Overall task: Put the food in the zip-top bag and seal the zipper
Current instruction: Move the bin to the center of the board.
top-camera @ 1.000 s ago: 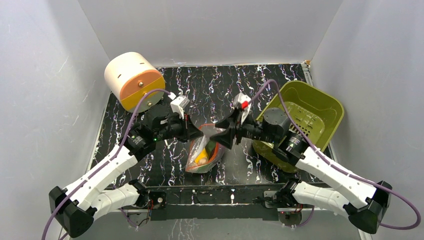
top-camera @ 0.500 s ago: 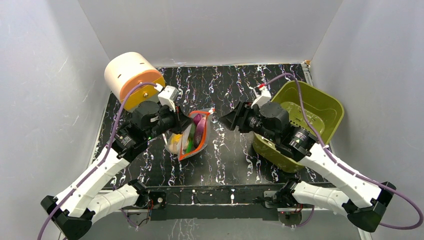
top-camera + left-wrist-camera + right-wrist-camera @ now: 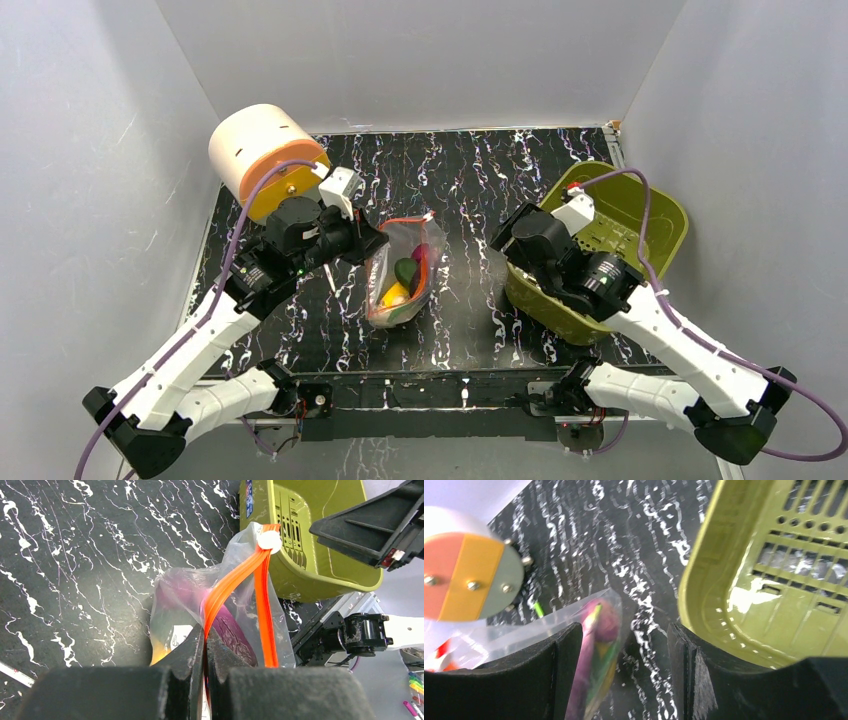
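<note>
Since a second ago: right fingers [image 3: 505, 238] have left the bag and drawn back to the olive basket [image 3: 650, 215] rim; they stand apart, holding nothing. The bag's mouth, then between both arms, now gapes upward.

Left fingers [image 3: 197, 645] stay pinched tight on the zipper [image 3: 227, 585], near one end of the orange strip.

Zip-top bag [image 3: 403, 275] sits mid-worktop [image 3: 480, 180], mouth gaping. Food inside: yellow piece [image 3: 395, 295], green piece [image 3: 405, 270], purple piece [image 3: 421, 255].

White slider [image 3: 269, 540] at the zipper's far end.

Blue sticker [image 3: 248, 497] on basket wall, print too small to read.
</note>
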Controlling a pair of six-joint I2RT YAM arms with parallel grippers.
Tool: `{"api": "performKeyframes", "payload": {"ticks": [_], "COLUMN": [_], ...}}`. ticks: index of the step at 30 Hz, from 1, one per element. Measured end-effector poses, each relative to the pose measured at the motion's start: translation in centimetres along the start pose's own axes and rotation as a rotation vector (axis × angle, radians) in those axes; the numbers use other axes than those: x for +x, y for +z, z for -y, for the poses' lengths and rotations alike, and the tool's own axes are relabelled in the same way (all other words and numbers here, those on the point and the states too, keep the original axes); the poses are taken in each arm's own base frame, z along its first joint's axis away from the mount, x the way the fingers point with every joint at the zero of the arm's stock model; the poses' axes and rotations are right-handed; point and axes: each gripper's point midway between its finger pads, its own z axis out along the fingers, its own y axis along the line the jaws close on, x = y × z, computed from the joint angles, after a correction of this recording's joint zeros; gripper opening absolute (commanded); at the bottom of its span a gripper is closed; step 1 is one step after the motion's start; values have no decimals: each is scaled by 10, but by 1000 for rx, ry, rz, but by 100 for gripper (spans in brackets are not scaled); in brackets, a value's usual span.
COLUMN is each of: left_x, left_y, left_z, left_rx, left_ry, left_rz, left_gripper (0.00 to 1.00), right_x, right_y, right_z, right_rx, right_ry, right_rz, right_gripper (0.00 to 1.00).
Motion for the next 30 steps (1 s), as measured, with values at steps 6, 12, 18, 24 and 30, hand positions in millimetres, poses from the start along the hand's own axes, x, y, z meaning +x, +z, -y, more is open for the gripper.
{"api": "performKeyframes", "payload": {"ticks": [6, 12, 18, 24, 30], "left_x": [-1, -1, 0, 8, 16], "left_y": [-1, -1, -2, 2, 7], "left_z": [2, 2, 2, -2, -7], "left_rx": [7, 9, 8, 3, -13], "left_ry": [-5, -14, -18, -20, -4], "left_rz": [5, 7, 5, -8, -35], "left_gripper": [0, 0, 0, 0, 0], "right_x": [-9, -6, -13, -35, -15], "right_y": [12, 28, 46, 67, 88], "right_z": [19, 29, 48, 70, 71], "right_rx": [136, 223, 322, 360, 310], "right_ry": [-11, -41, -24, 21, -128], "right_rz": [78, 102, 121, 140, 35], "right_gripper": [66, 65, 62, 53, 46]}}
